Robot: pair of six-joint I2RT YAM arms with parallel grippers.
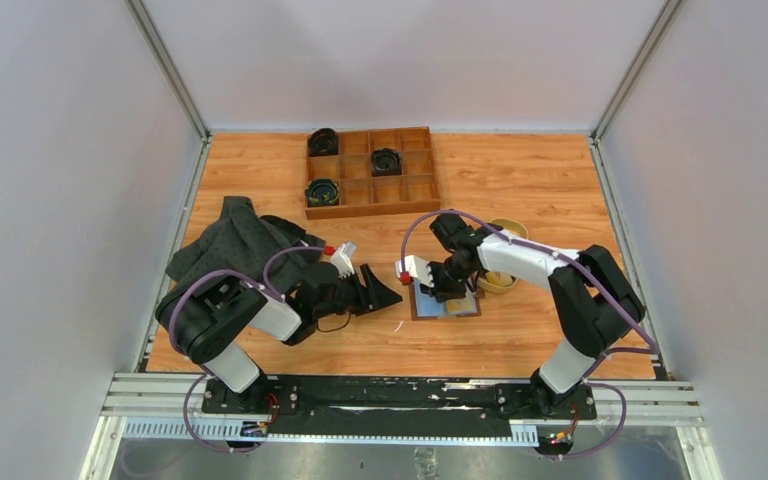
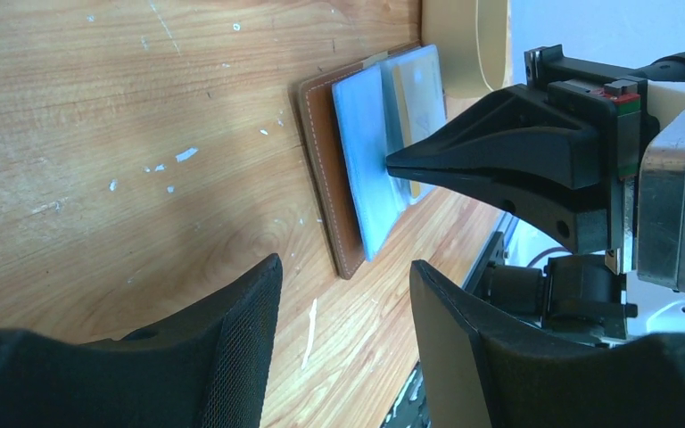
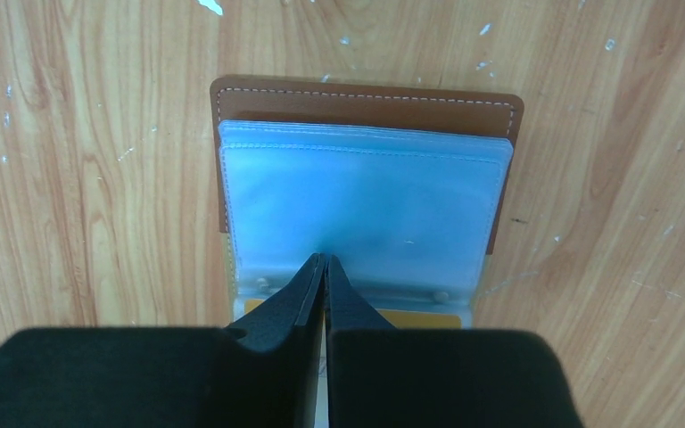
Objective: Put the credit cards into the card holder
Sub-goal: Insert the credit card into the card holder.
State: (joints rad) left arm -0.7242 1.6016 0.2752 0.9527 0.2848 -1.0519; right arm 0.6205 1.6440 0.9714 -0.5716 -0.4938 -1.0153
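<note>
The card holder point(image 3: 366, 105) lies open on the wooden table, brown leather below and pale blue clear sleeves point(image 3: 357, 205) on top. It also shows in the top view point(image 1: 428, 305) and the left wrist view point(image 2: 325, 169). A yellow-gold credit card point(image 3: 419, 318) shows as a strip at the sleeves' near edge. My right gripper point(image 3: 324, 260) is shut, its tips touching the sleeves' middle; it shows in the left wrist view point(image 2: 392, 163). My left gripper point(image 2: 343, 267) is open and empty, low over the table just left of the card holder. Other cards are not visible.
A tan oval dish point(image 1: 507, 231) sits just behind the right arm. A brown wooden compartment tray point(image 1: 370, 190) holding black coiled items stands at the back. A dark cloth point(image 1: 240, 240) lies at the left by the left arm.
</note>
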